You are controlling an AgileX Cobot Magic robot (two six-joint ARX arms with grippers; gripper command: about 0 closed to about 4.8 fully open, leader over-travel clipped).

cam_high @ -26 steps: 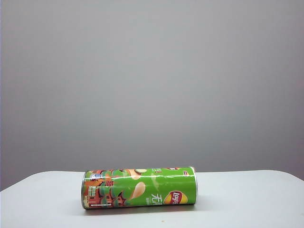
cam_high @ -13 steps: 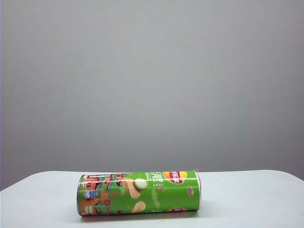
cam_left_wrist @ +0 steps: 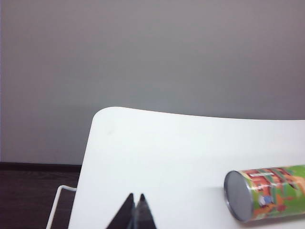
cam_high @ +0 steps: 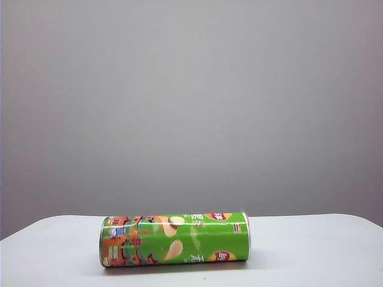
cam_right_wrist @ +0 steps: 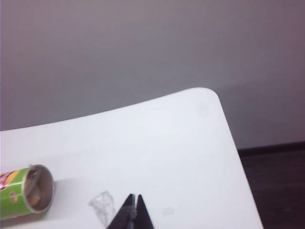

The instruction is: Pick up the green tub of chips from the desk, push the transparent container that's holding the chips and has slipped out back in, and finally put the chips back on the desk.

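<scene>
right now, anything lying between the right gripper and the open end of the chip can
Yes: in the right wrist view a small clear plastic scrap lies on the desk between the shut right gripper and the green tub of chips.

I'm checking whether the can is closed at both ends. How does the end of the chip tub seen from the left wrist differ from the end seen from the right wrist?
On the green tub of chips, the end in the left wrist view is a flat, closed grey metal disc. The end in the right wrist view is open, with brownish contents showing inside. The closed end sits by the orange cartoon artwork, the open end by the red-yellow logo. Both are round and metal-rimmed.
</scene>
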